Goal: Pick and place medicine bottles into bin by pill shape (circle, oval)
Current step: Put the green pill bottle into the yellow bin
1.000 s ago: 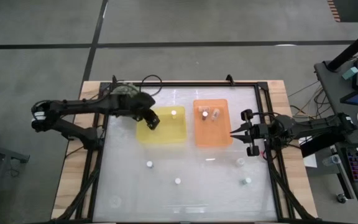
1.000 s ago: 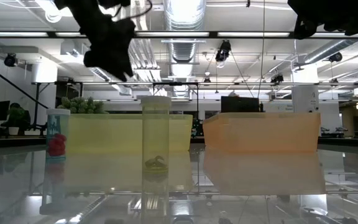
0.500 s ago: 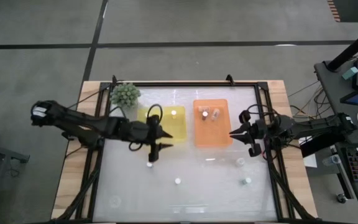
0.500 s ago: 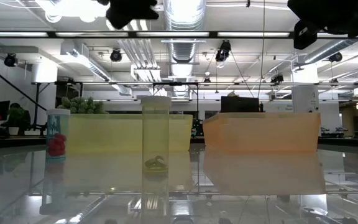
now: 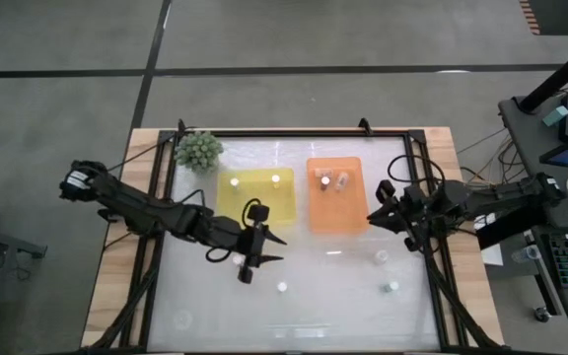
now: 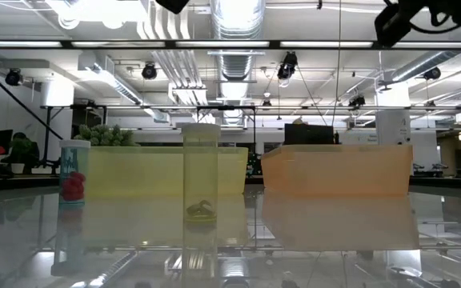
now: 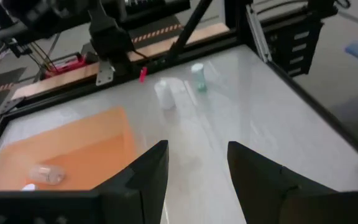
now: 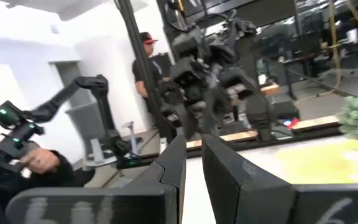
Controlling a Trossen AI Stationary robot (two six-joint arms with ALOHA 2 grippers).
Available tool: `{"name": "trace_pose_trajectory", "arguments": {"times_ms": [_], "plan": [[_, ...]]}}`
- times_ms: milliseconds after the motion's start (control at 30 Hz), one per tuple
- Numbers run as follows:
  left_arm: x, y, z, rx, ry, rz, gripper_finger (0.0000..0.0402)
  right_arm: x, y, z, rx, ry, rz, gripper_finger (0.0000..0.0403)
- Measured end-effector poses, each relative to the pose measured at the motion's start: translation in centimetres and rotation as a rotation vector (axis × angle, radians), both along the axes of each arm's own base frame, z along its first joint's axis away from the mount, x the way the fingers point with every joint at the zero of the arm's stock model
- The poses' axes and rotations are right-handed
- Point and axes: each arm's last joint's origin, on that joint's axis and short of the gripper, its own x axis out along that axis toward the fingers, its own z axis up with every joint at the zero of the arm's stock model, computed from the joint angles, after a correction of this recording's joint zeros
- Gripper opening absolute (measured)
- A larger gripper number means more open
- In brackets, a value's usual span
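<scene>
Small pale bottles with white caps stand on the glass table: one (image 5: 282, 287) near the middle front and two (image 5: 381, 255) (image 5: 392, 288) at the right. In the low view one bottle (image 6: 201, 200) holds a greenish pill and another (image 6: 73, 180) holds red pills. The yellow bin (image 5: 235, 207) holds two bottles (image 5: 275, 178); the orange bin (image 5: 348, 212) holds two (image 5: 321, 180) (image 5: 342, 179). My left gripper (image 5: 272, 250) is open and empty above the table, just in front of the yellow bin. My right gripper (image 5: 371, 216) is shut and empty beside the orange bin's right edge.
A green spiky plant (image 5: 198, 150) stands at the far left corner. A black frame (image 5: 430, 247) runs around the table. In the left wrist view, the orange bin (image 7: 73, 143) and two bottles (image 7: 165, 93) (image 7: 197, 76) lie ahead. A person (image 8: 146, 68) stands beyond the table.
My left gripper has gone from above the yellow bin's far left corner toward the table's near edge and right. It now hangs over the bare table in front of that bin, and the arm has stretched out. The bottles have stayed in place.
</scene>
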Motion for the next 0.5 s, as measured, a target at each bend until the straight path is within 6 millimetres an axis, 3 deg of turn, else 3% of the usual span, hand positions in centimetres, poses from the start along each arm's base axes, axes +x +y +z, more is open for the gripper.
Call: {"name": "trace_pose_trajectory", "arguments": {"times_ms": [267, 500], "plan": [[0.3, -0.1, -0.5, 0.079, 0.008, -0.030, 0.0150, 2.5, 2.0, 2.1, 0.041, 0.241, 0.101, 0.0043], [-0.6, 0.2, -1.3, 0.105, 0.010, -0.039, 0.0150, 4.4, 4.3, 3.7, 0.098, 0.449, 0.181, 0.0043]]}}
